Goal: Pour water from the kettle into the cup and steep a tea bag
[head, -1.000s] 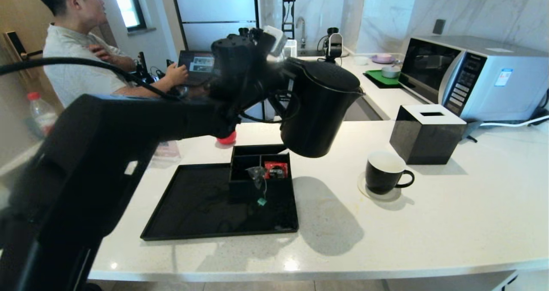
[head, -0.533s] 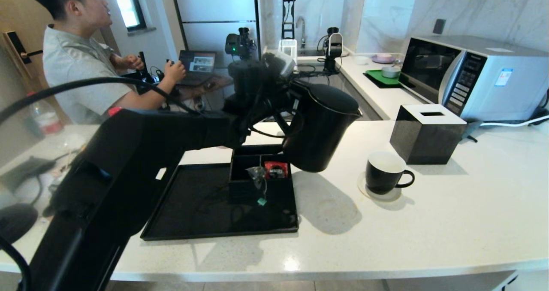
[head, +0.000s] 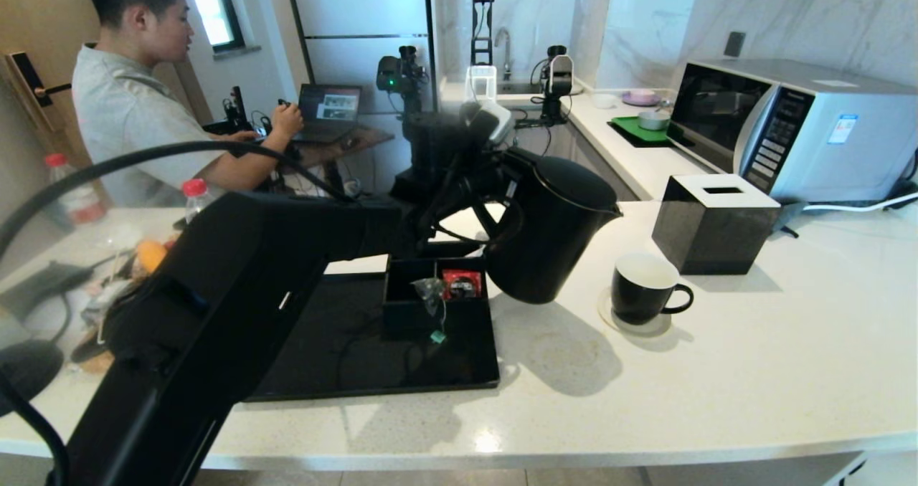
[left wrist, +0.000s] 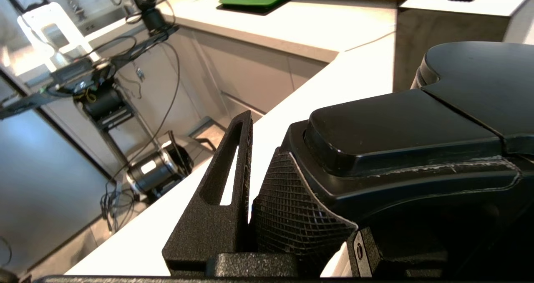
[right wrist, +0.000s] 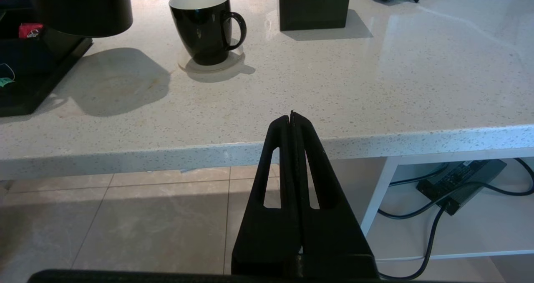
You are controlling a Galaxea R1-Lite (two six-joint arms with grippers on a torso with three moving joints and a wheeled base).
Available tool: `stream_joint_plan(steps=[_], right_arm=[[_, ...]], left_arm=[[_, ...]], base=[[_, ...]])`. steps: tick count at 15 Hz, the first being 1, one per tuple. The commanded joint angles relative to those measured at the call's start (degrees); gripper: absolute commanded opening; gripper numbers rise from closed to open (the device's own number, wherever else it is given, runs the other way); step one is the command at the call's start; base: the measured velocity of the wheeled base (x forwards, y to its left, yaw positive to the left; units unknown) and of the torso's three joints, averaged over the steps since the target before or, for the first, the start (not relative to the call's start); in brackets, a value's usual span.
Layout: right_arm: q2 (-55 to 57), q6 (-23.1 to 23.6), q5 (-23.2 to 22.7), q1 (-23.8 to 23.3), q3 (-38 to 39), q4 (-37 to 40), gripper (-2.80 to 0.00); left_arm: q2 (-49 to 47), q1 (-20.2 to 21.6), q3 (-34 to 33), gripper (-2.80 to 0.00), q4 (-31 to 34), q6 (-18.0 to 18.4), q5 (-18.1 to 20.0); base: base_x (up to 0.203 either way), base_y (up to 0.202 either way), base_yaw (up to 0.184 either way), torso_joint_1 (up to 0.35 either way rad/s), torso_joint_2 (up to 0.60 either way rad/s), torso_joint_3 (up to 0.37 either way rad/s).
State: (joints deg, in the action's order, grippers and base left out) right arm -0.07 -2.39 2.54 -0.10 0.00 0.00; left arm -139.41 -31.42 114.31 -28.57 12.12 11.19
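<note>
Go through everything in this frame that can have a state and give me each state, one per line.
kettle: lifted off the counter, lid closed, tilted slightly toward the cup.
left hand: shut on the kettle handle.
right hand: shut, empty, parked in front of the counter edge.
cup: upright on a coaster, looks empty.
tea bag: on the tray's divided box, string and tag hanging.
red sachet: in a compartment.
tissue box: upright.

I can't read a single word anywhere from here. The microwave [head: 796, 124] at the far right carries a blue-and-white sticker and rows of buttons, all too small to make out. The red sachet [head: 460, 284] in the tray's compartment has pale print I can't decipher either.
</note>
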Motion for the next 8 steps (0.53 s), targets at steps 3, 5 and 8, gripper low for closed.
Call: stream_joint_plan(steps=[3,5,8], right_arm=[[0.1,0.0,0.0,0.0,0.0,0.0,-2.80],[0.1,0.0,0.0,0.0,0.0,0.0,-2.80],[0.1,0.0,0.0,0.0,0.0,0.0,-2.80]], left_arm=[[-0.2,-1.4,0.0,-2.80,-0.1,0.5,0.0],[-0.2,-1.9,0.2,-2.80,1.2,2.4,0.1],[-0.2,-1.9,0.3,-2.80,2.6,4.1,0.2]], base=[[0.000,0.000,0.000,0.000,0.00,0.000],[0.000,0.000,0.000,0.000,0.00,0.000],[0.000,0.000,0.000,0.000,0.00,0.000]])
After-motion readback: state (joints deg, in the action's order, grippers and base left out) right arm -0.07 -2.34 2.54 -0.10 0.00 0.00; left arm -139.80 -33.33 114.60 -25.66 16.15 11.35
